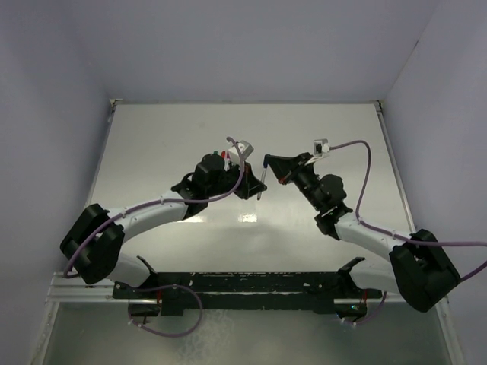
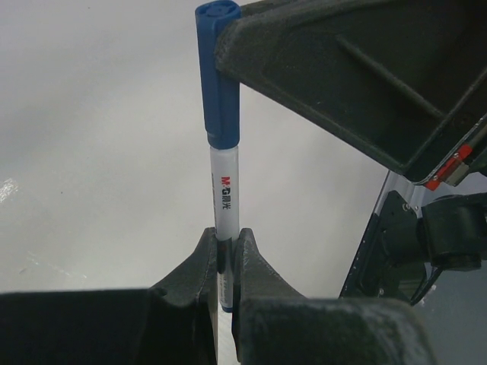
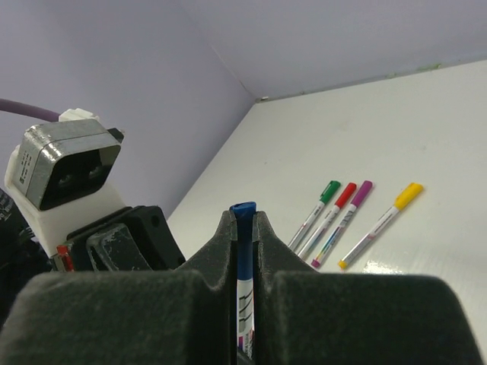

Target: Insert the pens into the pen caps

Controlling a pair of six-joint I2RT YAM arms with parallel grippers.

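Left wrist: pen barrel reads "M&G"; following characters perhaps Chinese.

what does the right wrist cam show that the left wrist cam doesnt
Only the right wrist: four pens lying side by side on the table, the green-capped pen, red-capped pen, purple-capped pen and yellow-capped pen, plus a grey camera box.
Only the left wrist: the lower end of the blue pen, pinched by the left gripper.
Both: the blue cap, clamped in the right gripper, and the white printed barrel.
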